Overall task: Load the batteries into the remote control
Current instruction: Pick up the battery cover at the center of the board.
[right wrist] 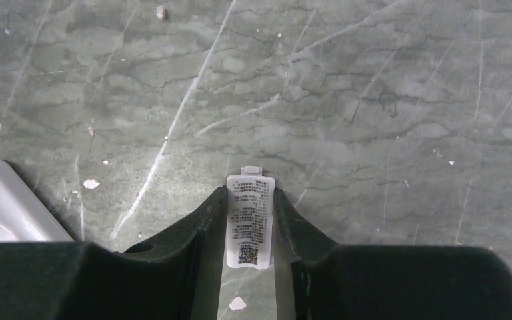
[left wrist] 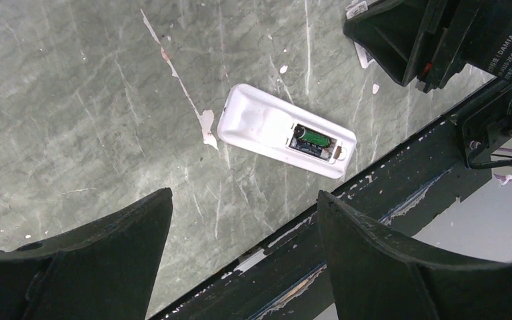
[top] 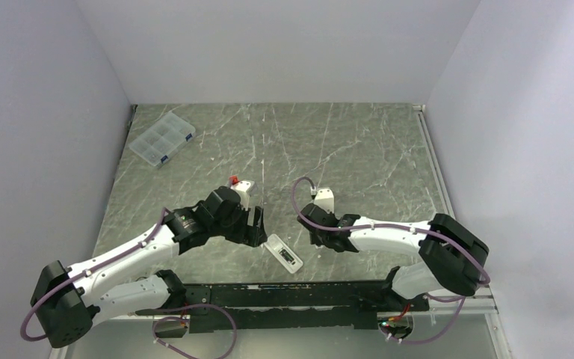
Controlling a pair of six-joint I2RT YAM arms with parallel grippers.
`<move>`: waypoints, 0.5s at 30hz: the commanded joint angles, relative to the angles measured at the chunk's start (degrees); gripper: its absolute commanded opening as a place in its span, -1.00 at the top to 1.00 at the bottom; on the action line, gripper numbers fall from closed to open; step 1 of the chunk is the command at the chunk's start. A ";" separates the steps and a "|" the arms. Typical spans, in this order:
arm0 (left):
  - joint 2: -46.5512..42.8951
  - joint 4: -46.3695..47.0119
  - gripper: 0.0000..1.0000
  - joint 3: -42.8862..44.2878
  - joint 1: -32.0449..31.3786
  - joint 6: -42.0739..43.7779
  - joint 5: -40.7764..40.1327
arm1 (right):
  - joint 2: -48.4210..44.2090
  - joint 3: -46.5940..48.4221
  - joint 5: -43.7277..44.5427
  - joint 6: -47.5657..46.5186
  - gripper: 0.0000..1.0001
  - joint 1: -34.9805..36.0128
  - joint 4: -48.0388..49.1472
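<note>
Right gripper [right wrist: 250, 195] is pinching the cover [right wrist: 249, 230] by its long edges, and its tab [right wrist: 251, 171] is not pointing at the remote control [right wrist: 0, 200] to the left.

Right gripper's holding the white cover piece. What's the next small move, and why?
Probably carry the cover in the right gripper over to the remote control. It lies back up and uncovered, with a green battery showing inside; whether both are in, I cannot tell. The left gripper hangs open above it, holding nothing.
</note>
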 commanded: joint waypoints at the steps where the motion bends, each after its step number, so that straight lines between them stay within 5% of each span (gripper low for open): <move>1: -0.90 0.34 -0.69 0.82 -0.13 -0.56 -0.27 | 0.40 1.30 0.52 0.58 0.60 -0.35 0.84; 15: 0.01 4.26 -0.63 2.51 -0.15 -2.19 10.61 | -11.19 4.09 -5.35 1.65 0.69 -0.35 -1.15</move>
